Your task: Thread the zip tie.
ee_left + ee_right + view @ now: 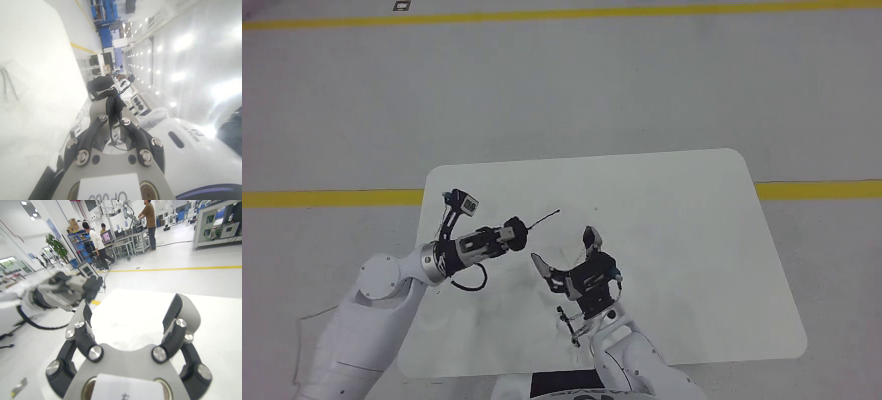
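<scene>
Lighting bright, even, from overhead. Ceiling lamps (177, 75) flare heavily in the left wrist view; the tabletop (37, 56) there is washed out white. Both wrist views bow at edges.

Top view: passage lay over the table (692, 250) at frame right. Centre left was blocked by the left gripper (520, 233) and its protruding zip tie (544, 217). The right gripper (564, 252) sat just beside, leaving a narrow gap.

Left claw (518, 232) clamps the zip tie (545, 217), its thin free end projecting over the white table (692, 200). Right claw (565, 252) stands nearby above the table, jaws spread apart.
</scene>
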Motion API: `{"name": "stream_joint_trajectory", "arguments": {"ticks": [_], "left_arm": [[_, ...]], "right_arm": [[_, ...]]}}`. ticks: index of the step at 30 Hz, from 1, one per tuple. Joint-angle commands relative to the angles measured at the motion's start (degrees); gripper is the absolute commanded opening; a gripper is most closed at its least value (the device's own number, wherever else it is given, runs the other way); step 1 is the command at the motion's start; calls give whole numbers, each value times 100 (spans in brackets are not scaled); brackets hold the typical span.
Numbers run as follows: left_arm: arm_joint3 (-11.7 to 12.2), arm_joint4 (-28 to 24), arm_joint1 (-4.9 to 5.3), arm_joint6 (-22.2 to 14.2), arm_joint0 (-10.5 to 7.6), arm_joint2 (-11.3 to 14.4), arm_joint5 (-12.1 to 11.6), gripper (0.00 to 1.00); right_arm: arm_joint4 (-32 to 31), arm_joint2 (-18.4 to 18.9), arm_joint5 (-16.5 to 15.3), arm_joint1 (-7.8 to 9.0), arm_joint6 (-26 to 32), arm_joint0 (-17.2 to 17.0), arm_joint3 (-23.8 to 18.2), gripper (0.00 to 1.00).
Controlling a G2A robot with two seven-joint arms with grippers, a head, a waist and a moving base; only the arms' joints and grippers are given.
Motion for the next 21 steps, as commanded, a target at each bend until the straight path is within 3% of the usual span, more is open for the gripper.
{"name": "stream_joint_trajectory", "arguments": {"ticks": [1,4,9,12,18,21], "left_arm": [[-4,-804,-3,50,47,-113,325,0],[54,-1711,-6,-55,136,-288,721,0],[189,-2163,10,-303,255,-425,1223,0],[195,-2232,13,-400,325,-406,1433,0],[140,-2437,-22,-402,435,-219,1564,0],[57,-2300,-24,-430,403,-205,1461,0]], "right_arm": [[-499,-6,16,36,-27,63,41,100],[-499,-135,102,204,-221,368,242,100],[-499,-661,607,561,-525,908,469,100],[-499,-881,633,752,-571,1224,522,100],[-499,-1124,633,996,-550,1647,577,100],[-499,-1142,633,1040,-595,1732,600,100]]}}
